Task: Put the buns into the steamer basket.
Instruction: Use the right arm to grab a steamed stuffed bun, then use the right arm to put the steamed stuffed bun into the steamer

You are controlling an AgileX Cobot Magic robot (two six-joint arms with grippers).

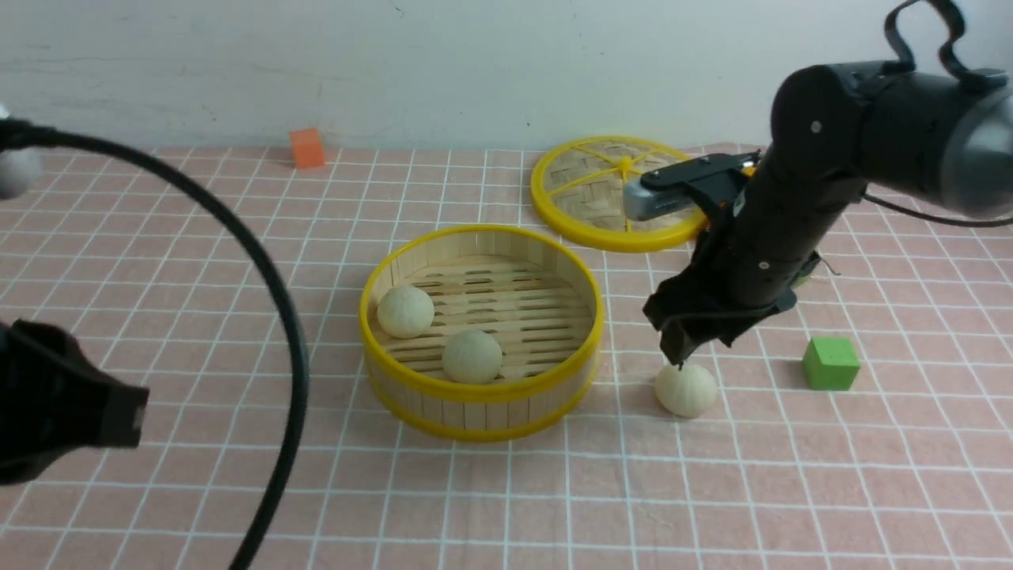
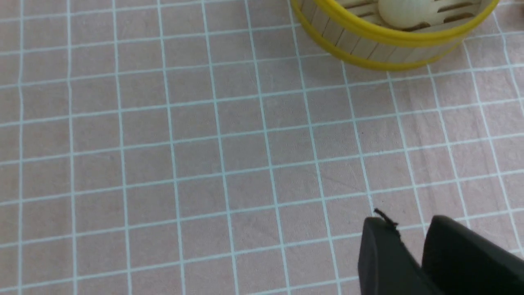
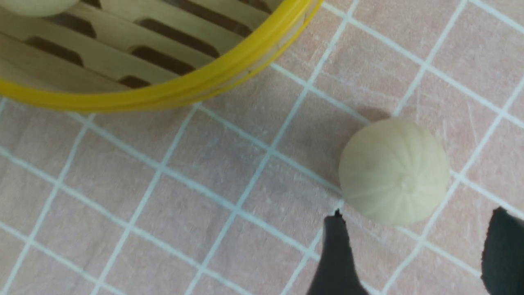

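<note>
Bamboo steamer basket is holding 2 buns; 3rd bun is lying on pink cloth just right of it. Right gripper is hanging above 3rd bun, jaws apart, gripping nothing. Left gripper is showing a narrow gap, empty, well apart from basket

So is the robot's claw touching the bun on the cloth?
Apart. In the right wrist view, the open right gripper has pink cloth showing between its fingertips and the bun.

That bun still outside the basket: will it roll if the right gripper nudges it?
Likely yes: the loose bun is near-spherical and rests on flat cloth. Its faint pleats look smooth, so the open right gripper may slip unless centred.
</note>
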